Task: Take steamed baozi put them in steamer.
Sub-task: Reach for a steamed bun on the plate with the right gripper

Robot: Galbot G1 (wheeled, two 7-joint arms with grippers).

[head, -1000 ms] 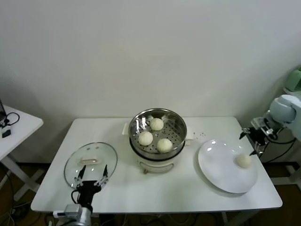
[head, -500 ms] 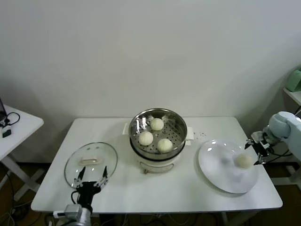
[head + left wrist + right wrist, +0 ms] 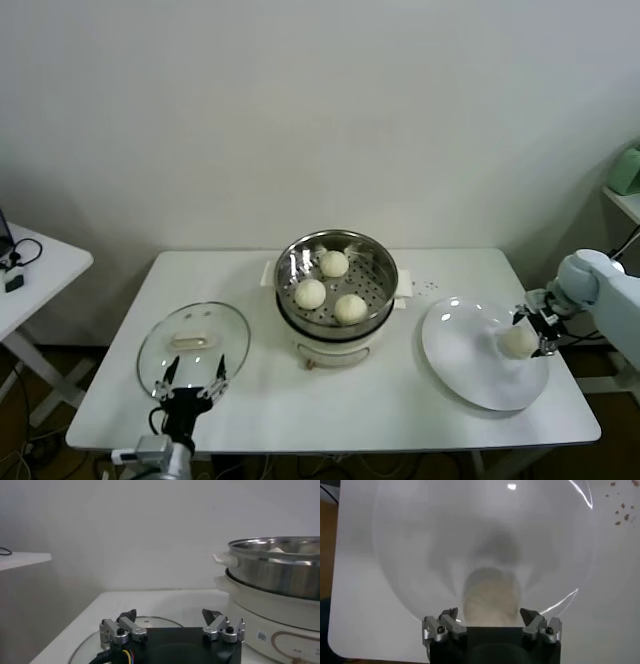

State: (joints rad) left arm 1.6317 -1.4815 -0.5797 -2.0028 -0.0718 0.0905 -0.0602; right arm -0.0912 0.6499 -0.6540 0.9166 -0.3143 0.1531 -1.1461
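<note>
Three cream-white baozi (image 3: pixel 333 285) lie in the steel steamer (image 3: pixel 378 295) on its white pot base at the table's middle. A fourth baozi (image 3: pixel 518 340) lies on the white plate (image 3: pixel 470 360) at the right. My right gripper (image 3: pixel 530 332) is down at that baozi, open, with a finger on either side of it. In the right wrist view the baozi (image 3: pixel 491 599) sits between the spread fingertips of that gripper (image 3: pixel 490 617). My left gripper (image 3: pixel 190 382) is open and empty, parked low at the front left over the glass lid (image 3: pixel 192 340).
The steamer (image 3: pixel 275 560) also shows in the left wrist view, past the left gripper (image 3: pixel 171 619). A second white table (image 3: pixel 30 275) stands at the far left. A green object sits on a shelf at the right edge.
My right gripper has come down and forward from above the plate's right rim to the baozi on the plate. The left arm has not moved.
</note>
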